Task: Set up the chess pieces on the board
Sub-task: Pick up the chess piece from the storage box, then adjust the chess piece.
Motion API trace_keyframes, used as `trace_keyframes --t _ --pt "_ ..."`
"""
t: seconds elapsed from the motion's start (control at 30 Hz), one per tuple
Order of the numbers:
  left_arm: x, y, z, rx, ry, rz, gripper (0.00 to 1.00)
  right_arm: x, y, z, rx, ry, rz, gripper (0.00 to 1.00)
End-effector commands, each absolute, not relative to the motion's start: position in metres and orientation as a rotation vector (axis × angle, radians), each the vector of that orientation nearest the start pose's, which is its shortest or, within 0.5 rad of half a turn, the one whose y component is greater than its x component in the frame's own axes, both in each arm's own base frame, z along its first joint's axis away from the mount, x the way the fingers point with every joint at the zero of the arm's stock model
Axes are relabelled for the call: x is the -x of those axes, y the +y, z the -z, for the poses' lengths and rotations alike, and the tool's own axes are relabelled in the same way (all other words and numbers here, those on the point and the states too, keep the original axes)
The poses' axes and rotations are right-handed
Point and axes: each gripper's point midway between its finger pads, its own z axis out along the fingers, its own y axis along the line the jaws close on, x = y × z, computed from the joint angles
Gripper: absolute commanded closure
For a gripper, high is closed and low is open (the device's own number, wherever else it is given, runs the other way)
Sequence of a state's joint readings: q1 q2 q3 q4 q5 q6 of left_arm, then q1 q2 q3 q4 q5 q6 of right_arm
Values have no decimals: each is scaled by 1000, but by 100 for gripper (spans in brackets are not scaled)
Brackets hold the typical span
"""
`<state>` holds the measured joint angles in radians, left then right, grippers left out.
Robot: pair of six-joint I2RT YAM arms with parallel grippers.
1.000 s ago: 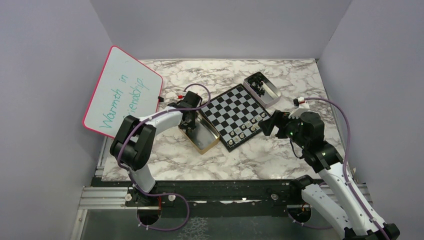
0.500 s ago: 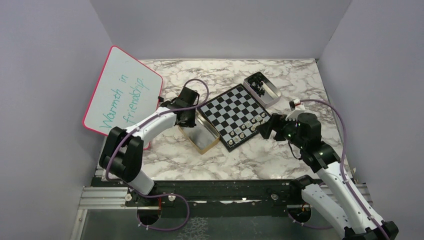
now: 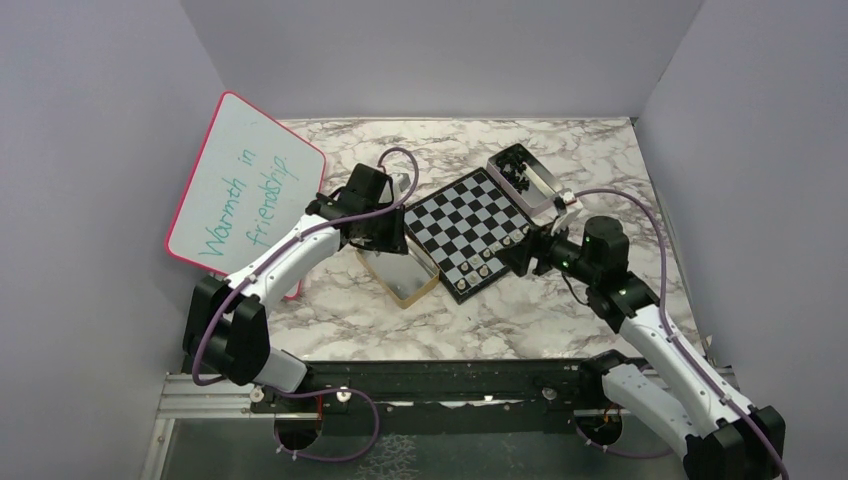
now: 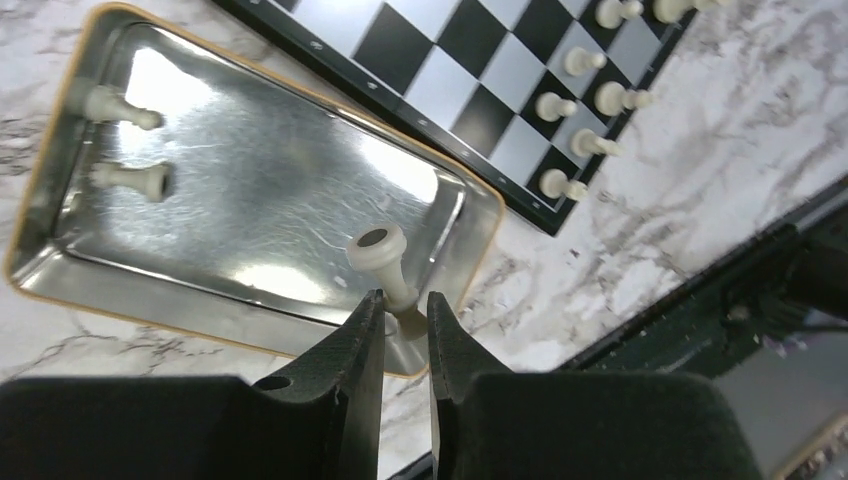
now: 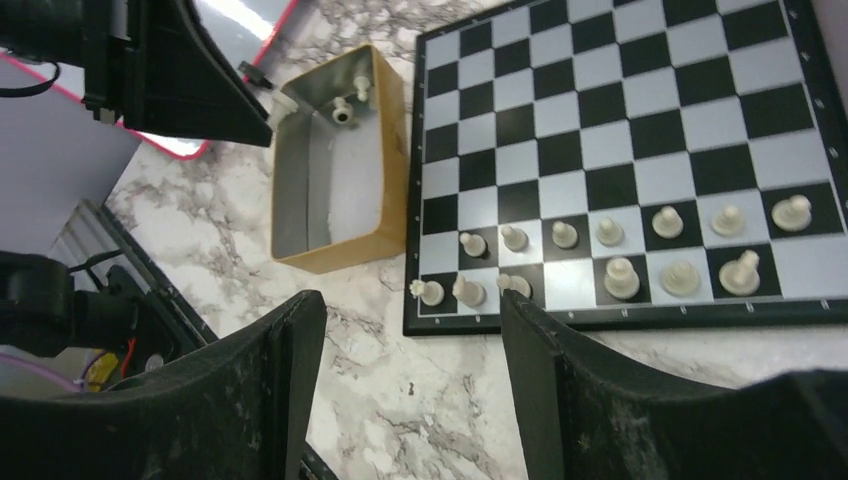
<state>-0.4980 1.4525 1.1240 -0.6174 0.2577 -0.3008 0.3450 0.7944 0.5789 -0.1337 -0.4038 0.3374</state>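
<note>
As left jaws pinch piece [image 4: 381, 254], right agape

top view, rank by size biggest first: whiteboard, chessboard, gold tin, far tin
1. whiteboard
2. chessboard
3. gold tin and far tin: they look alike, and the gold one is partly hidden, so I won't rank them.

We read a single piece of writing: "Warmth in friendship.", handwritten in teal marker on the pink-framed whiteboard [image 3: 248, 195] at about nine o'clock in the overhead view. Its two lines climb slantwise toward one o'clock.
</note>
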Motion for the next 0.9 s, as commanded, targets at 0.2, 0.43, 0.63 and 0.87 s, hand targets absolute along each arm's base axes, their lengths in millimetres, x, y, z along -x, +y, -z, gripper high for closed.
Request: trace_keyframes --t 0.2,0.43,0.63,0.87 --pt "-235 -263 -190 -638 2431 1148 89 -250 212 -240 759 1463 -837 32" --pt "-217 -274 -201 -719 2389 1300 89 -238 239 -230 1091 1296 -811 32" --pt "-204 -281 -202 -769 2382 1386 89 -233 271 -209 1307 1240 -642 28" --pt "-199 -285 -202 -793 2380 1427 89 -225 296 -206 1426 1088 -549 33"
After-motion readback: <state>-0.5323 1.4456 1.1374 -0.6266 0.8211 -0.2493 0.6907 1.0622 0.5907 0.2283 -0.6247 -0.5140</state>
